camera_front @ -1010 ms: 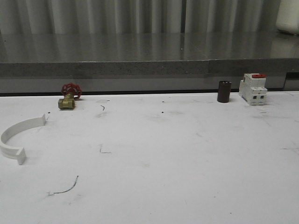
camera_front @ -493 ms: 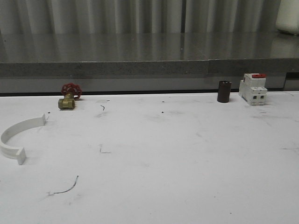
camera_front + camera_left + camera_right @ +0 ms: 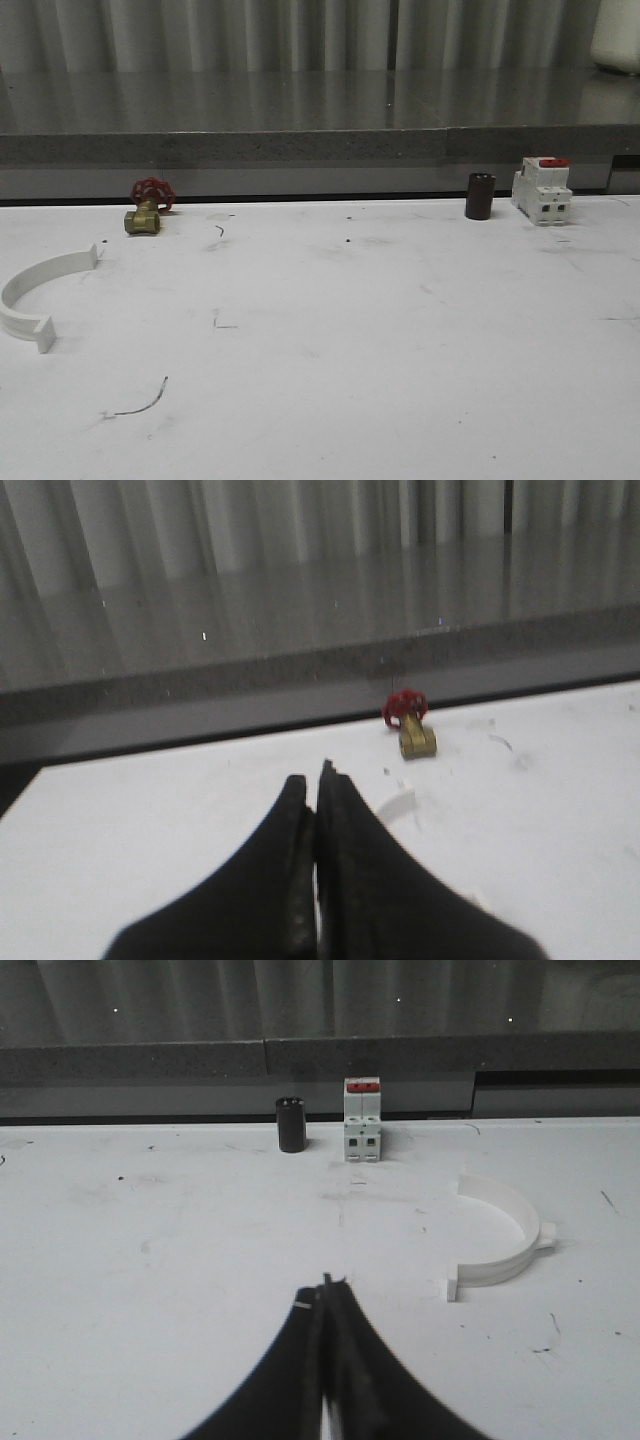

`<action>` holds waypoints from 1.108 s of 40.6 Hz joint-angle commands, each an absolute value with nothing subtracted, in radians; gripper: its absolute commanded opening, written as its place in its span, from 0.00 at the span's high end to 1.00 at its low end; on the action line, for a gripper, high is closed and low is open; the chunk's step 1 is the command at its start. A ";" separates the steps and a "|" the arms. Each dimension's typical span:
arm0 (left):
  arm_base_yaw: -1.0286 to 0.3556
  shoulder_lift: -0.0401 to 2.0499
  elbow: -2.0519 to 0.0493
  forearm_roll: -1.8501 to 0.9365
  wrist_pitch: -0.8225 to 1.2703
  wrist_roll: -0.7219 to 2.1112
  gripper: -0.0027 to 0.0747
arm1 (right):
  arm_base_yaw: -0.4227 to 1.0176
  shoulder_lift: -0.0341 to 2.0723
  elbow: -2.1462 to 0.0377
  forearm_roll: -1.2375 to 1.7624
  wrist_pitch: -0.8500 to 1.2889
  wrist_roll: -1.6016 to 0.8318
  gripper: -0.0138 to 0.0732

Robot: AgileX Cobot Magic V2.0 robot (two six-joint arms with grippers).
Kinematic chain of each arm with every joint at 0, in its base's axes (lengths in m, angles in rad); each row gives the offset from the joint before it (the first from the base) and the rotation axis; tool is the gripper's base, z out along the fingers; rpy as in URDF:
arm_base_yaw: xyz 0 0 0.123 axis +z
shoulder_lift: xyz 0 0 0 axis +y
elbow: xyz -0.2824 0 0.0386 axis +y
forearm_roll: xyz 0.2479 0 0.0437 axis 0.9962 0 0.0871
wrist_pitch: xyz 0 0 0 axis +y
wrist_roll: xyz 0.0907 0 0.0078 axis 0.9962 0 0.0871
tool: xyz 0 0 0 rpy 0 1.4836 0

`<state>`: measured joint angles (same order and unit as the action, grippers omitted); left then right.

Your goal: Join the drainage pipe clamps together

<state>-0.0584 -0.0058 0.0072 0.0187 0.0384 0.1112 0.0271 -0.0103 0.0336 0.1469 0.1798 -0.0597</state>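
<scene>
The left gripper [image 3: 318, 785] has its black fingers pressed together with nothing between them, hanging above the white table [image 3: 560, 820]. Ahead of its tips and a little to the right stands a brass valve with a red handwheel [image 3: 411, 725], and a blurred end of one white clamp half [image 3: 398, 804] lies just beside the fingers.

The right gripper [image 3: 325, 1295] is likewise closed and empty. Ahead and to its right rests the second clamp half [image 3: 503, 1232], apart from the fingertips. Farther ahead stand a dark cylinder [image 3: 291, 1124] and a white breaker with a red switch [image 3: 362, 1120].

In the front view the first clamp half [image 3: 40, 293] lies at the table's left edge.
</scene>
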 commanded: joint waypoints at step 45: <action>-0.057 0.375 -0.429 -0.035 0.094 0.113 0.06 | 0.020 0.383 -0.461 0.125 0.276 -0.065 0.15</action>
<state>-0.0584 0.3618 -0.4018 -0.0241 0.1708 0.1112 0.0271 0.3690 -0.4249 0.1386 0.3528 -0.0597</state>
